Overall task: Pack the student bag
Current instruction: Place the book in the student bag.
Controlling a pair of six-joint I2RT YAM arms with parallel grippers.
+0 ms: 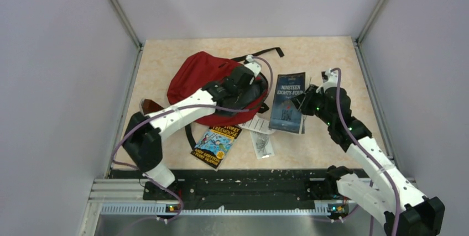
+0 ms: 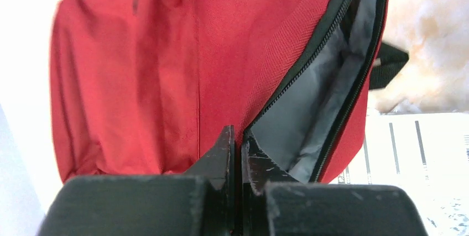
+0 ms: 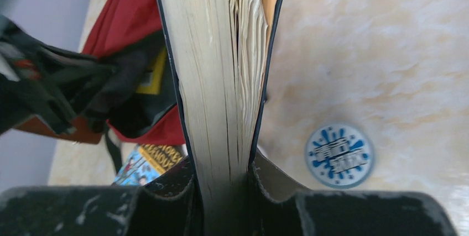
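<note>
Three views share one beige, marbled tabletop (image 1: 332, 59). At far left the overhead camera catches a small brown triangular pouch (image 1: 149, 105), just beside the large red soft fabric backpack (image 1: 193, 78), which lies slumped at the table's left-centre with its black webbing strap ends trailing toward the back. The left arm stretches across it. The left wrist camera adds what the overhead misses: coarse woven red cloth, a black zipper track, and a smooth grey lining inside the gaping mouth. There the left gripper (image 2: 236, 136) has its black, scuffed fingers pressed together, the zipper edge running into the slit between them, apparently pinched. Near the front edge lies a glossy, brightly coloured children's paperback (image 1: 217, 145), and right of it some white printed paper sheets (image 1: 260, 134). Further right a dark-covered paperback novel (image 1: 288, 95) is clamped by the right gripper (image 1: 303, 103), its jaws narrow around the book's edge. The right wrist camera looks along the cream, slightly fanned page block and shows a round blue-and-white disc (image 3: 339, 155) on the table beyond, which the overhead view does not show.
</note>
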